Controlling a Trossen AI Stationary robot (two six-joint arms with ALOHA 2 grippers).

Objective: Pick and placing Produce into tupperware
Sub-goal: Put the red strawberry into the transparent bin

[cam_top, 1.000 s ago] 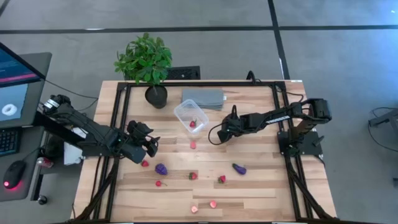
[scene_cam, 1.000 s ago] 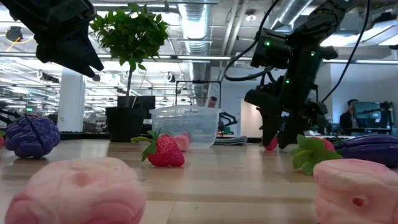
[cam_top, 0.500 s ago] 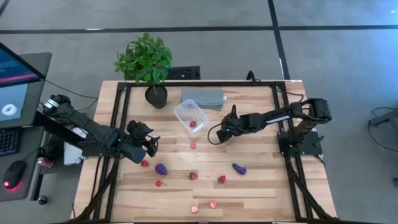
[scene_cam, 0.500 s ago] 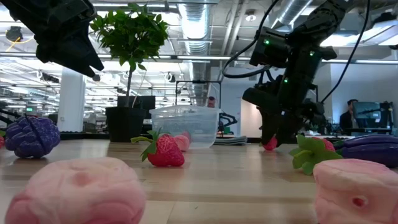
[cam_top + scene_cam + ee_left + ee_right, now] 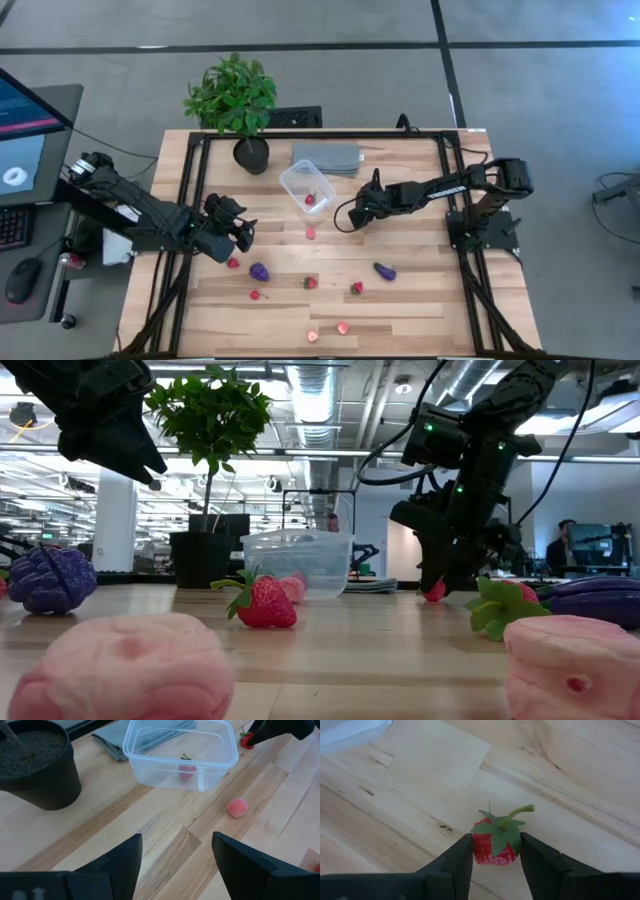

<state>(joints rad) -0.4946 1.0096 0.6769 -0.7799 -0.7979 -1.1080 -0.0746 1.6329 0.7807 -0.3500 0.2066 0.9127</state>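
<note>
The tupperware (image 5: pixel 305 185) is a small clear box with rounded corners, standing on the pale wooden desk (image 5: pixel 420 290) just beside the grey folded slab (image 5: pixel 326 157) and near the potted plant (image 5: pixel 235 100). Inside it lies one red strawberry piece (image 5: pixel 187 770) with a green stalk.

The right pincer (image 5: pixel 492 851), low to the desk beside the tupperware, is closed on a strawberry (image 5: pixel 495 842): red body, green leafy cap, curled stem, with a finger pressed against each side.

A pale pink piece (image 5: pixel 310 232) lies on the desk near the tupperware. Farther from it are a dark purple berry (image 5: pixel 259 271), a purple-blue piece (image 5: pixel 384 270) and more small red pieces.

The left pincer (image 5: pixel 243 232) hangs with its jaws apart and empty, well apart from the tupperware.
</note>
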